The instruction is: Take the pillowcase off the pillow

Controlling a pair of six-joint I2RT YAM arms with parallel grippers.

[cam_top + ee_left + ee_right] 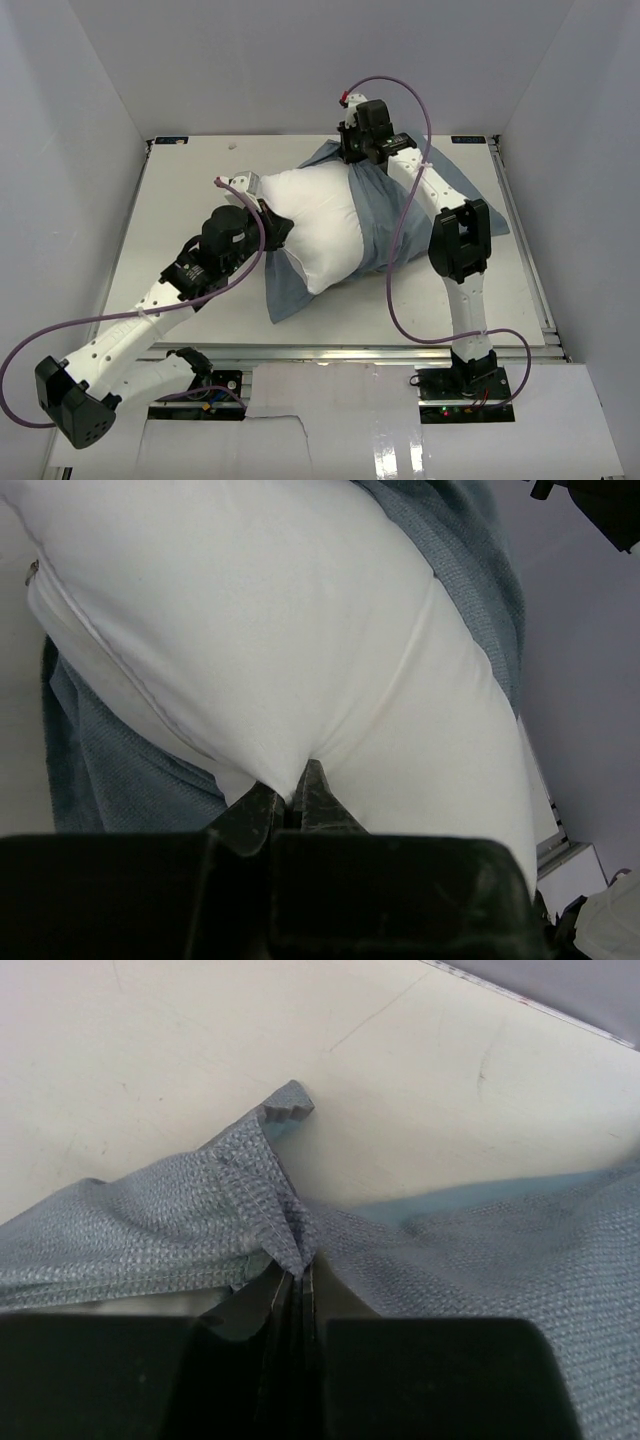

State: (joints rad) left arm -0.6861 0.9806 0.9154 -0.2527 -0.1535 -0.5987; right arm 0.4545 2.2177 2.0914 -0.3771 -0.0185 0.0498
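- Roughly at the middle of the table [180,190], the pillow [315,235] was seen lying on top, with most of its white face bared.
- The pillowcase [475,200] was seen spread beneath it. It trailed to the right and far side, and a flap stuck out at the near-left corner.
- The left gripper [272,228] was placed at the pillow's left edge. Its jaws were closed tight and a fold of white pillow fabric was pinched between them, as the left wrist view confirmed.
- The right gripper [360,150] was placed at the far edge. Its jaws were shut to a slit on a bunched corner of grey-blue cloth, which was lifted well above the table.
- Key relation: the two grips were set on opposite sides, pillow to the near-left and case to the far-right. The pillow's long axis was judged to run roughly along that line.
- The left arm was the nearer to the pillow, and the right arm was the nearer to the case's loose bulk.
- The next move was judged to need a pull apart along that axis, so the right end of the pillow could be slid clear.
- How much of the pillow was inside the case could not be told.
- Risk noted: a thin pinch could slip.
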